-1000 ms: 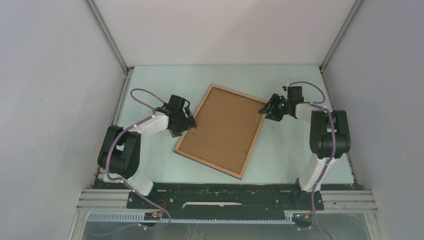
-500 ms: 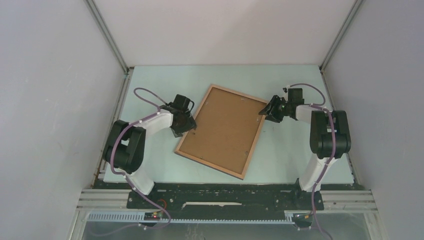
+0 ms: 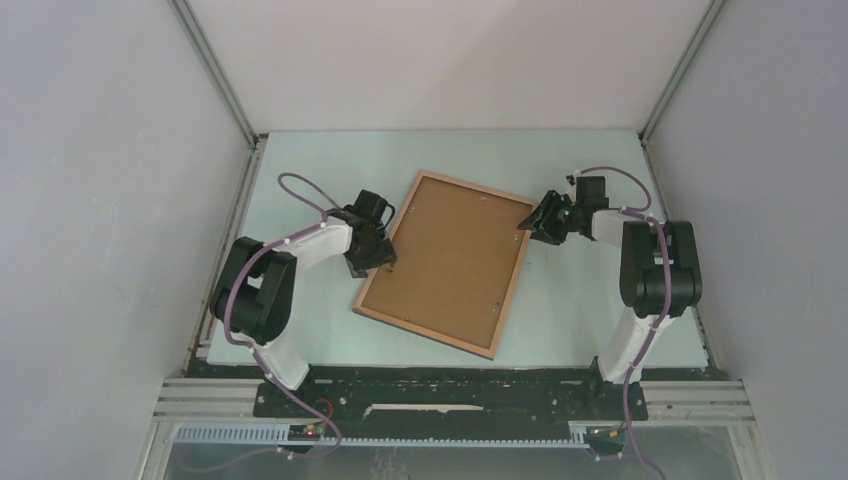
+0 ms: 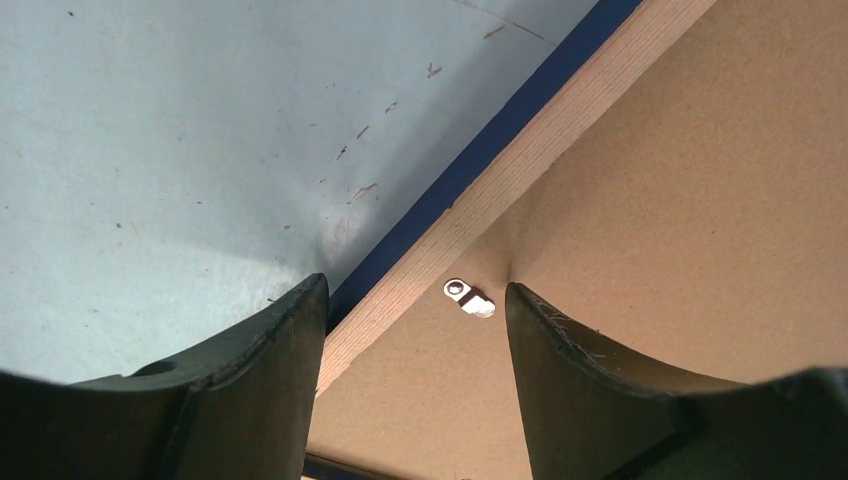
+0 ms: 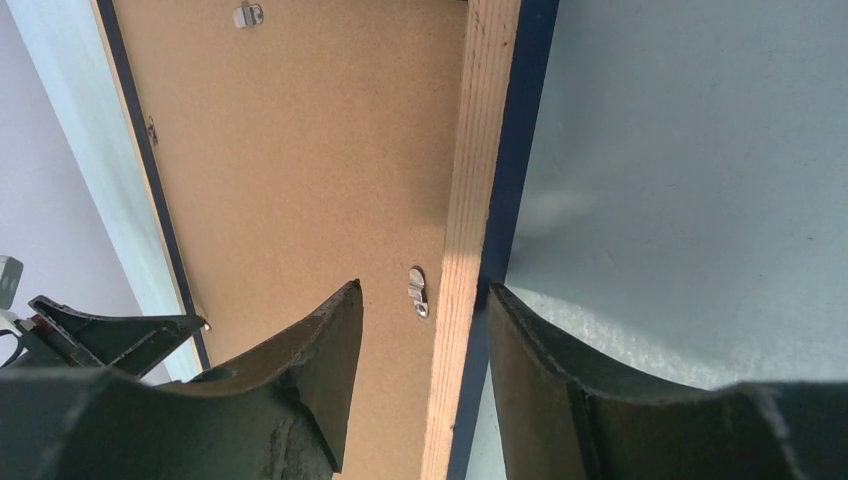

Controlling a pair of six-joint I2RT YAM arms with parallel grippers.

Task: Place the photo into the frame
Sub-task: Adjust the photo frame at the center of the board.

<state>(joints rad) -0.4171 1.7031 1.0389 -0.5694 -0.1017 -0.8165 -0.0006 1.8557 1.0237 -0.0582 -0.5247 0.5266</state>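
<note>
The frame (image 3: 423, 334) lies on the table with its wood-brown face up, tilted, and a brown backing board (image 3: 447, 262) fills it. The photo is hidden. My left gripper (image 3: 378, 255) is at the frame's left rail. In the left wrist view it (image 4: 415, 300) is open and straddles the rail (image 4: 520, 170), one finger on the table side and the other over the board beside a metal clip (image 4: 468, 298). My right gripper (image 3: 535, 218) is near the far right corner. It (image 5: 425, 300) is open astride the right rail (image 5: 480, 150), next to another clip (image 5: 417, 292).
The pale blue table (image 3: 580, 300) is walled in by grey panels on three sides. A black base bar (image 3: 450, 385) runs along the near edge. The frame's navy edge (image 5: 515, 150) shows along the rails' outer sides.
My left gripper has come down over the left rail and its jaws have narrowed. The frame's near end has slid a little to the right. The right gripper has barely moved.
</note>
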